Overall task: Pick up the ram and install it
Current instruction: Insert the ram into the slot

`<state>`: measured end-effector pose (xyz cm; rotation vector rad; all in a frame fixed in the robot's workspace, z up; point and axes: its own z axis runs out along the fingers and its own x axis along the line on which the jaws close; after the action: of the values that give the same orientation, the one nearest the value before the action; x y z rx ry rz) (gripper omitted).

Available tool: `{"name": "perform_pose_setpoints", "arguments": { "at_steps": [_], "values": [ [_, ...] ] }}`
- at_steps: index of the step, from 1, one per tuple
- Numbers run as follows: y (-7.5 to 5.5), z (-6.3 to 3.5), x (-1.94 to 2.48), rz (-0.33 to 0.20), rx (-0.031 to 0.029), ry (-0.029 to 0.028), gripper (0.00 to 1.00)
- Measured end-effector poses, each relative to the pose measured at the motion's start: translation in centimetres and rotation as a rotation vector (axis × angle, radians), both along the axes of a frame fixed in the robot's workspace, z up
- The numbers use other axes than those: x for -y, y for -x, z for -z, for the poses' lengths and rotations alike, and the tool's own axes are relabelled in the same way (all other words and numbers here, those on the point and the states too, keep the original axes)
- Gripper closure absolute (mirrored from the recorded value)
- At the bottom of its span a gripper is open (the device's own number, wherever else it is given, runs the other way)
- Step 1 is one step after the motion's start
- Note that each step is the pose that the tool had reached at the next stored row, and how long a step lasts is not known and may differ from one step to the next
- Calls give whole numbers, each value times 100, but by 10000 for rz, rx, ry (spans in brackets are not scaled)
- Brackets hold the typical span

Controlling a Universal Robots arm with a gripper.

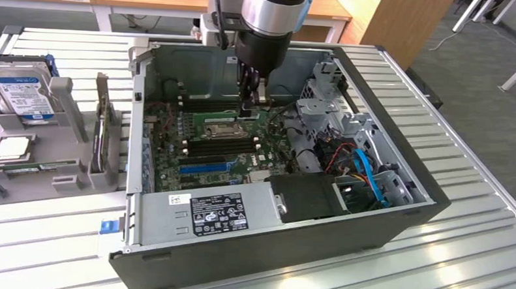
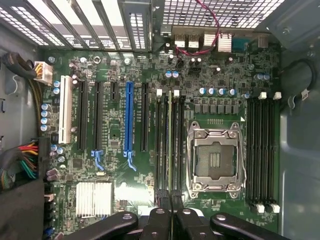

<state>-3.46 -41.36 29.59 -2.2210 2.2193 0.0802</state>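
The ram (image 2: 170, 145) is seen edge-on, pinched between the narrowly closed fingers of the gripper (image 2: 170, 201). It lies directly under the gripper, with its long axis parallel to the slots (image 2: 161, 150) beside the socket (image 2: 215, 160). Whether it is seated or just above a slot cannot be told. The arm (image 1: 268, 14) is set vertically, and the gripper is pointed straight down inside the case (image 1: 279, 263).
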Motion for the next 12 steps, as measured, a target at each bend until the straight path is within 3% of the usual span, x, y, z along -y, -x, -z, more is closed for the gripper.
{"name": "perform_pose_setpoints", "arguments": {
  "at_steps": [12],
  "values": [
    [0,135,0,0,-1,1,88]
  ]
}}
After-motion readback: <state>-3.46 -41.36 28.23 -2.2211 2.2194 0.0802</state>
